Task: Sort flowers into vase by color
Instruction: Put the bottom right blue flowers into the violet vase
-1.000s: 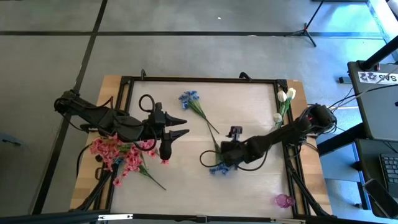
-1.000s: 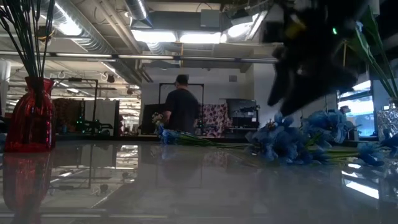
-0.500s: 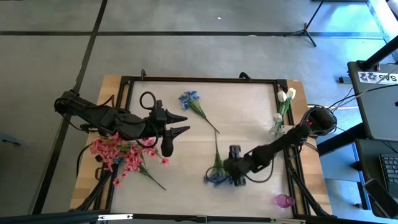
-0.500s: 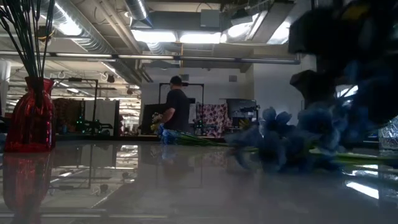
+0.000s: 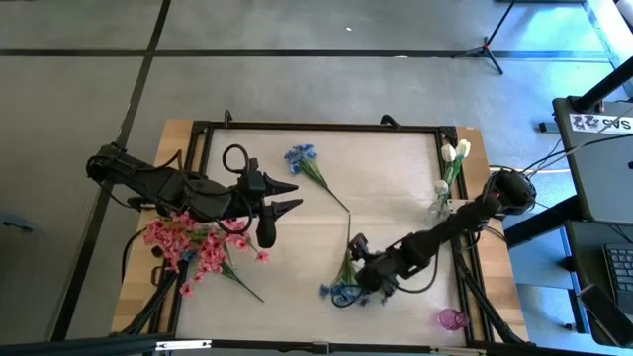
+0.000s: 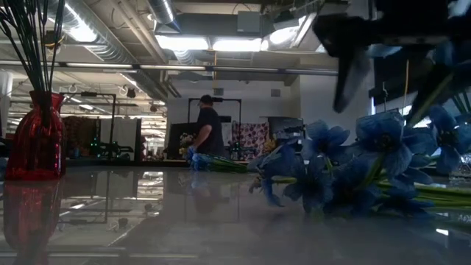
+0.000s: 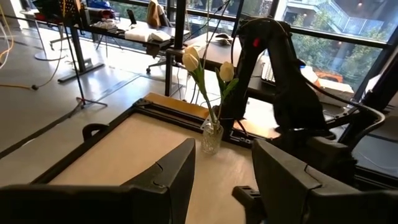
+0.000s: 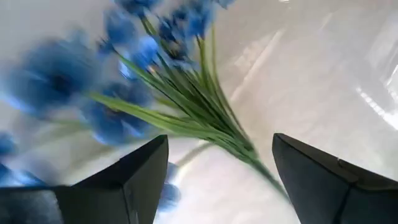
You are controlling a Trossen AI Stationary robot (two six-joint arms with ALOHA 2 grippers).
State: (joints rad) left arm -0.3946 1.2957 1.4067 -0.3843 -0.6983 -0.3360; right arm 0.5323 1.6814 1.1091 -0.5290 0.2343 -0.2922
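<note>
Right gripper [image 5: 358, 280] is hovering with fingers spread, grasping nothing, over the blue sprig [image 5: 342, 287] lying on the table's near edge [image 5: 297, 331]. Recommendation: straddle the bunched green stems, not blooms, before closing. Left gripper [image 5: 289, 198] is waiting, parted.

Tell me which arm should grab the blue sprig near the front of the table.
Right. Its gripper hangs open over that blue sprig, stems between the fingers in its wrist view. The left gripper hovers open above the pink flowers, well away.
</note>
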